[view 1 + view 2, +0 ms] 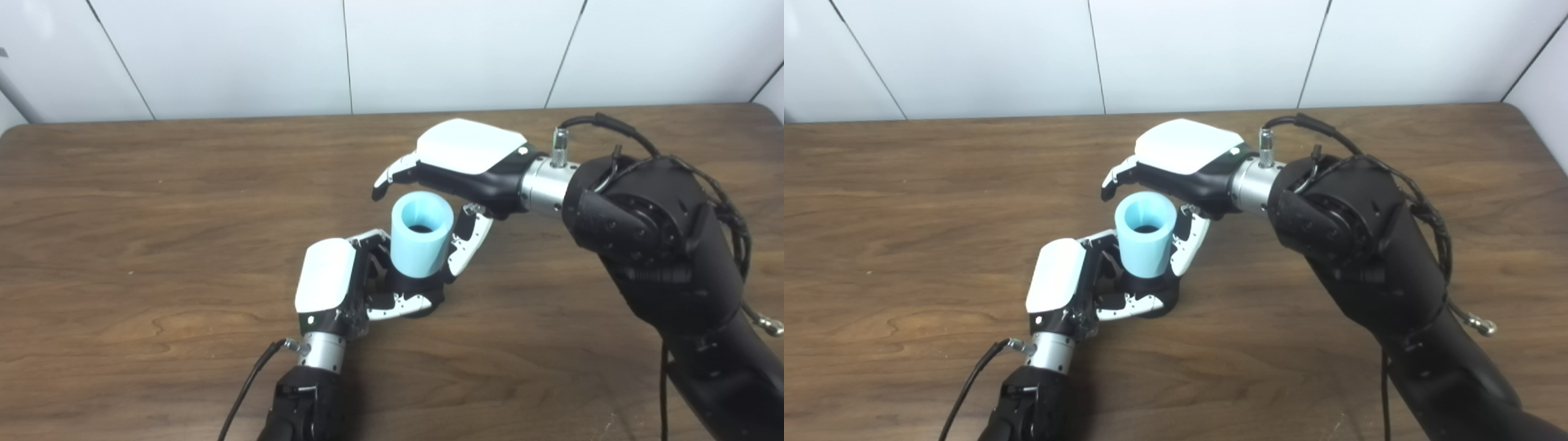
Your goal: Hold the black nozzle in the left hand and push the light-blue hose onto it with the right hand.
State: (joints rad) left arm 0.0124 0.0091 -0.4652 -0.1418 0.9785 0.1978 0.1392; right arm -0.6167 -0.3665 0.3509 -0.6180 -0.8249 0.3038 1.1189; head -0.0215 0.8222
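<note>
The light-blue hose (420, 242), a short open cylinder, stands upright on the black nozzle (411, 289), whose dark base shows just below it. My left hand (343, 285) is shut on the nozzle from the left, its fingers wrapped round the base. My right hand (456, 168) reaches in from the right over the hose. Its thumb lies against the hose's right side and its fingers (392, 177) curl down behind the rim, so the hose is held between them. The lower part of the nozzle is hidden by my left fingers.
Both hands work over the middle of a brown wooden table (153, 202). A white panelled wall (245, 55) runs along its far edge. My bulky black right forearm (661, 245) crosses the right side of the table, with cables along it.
</note>
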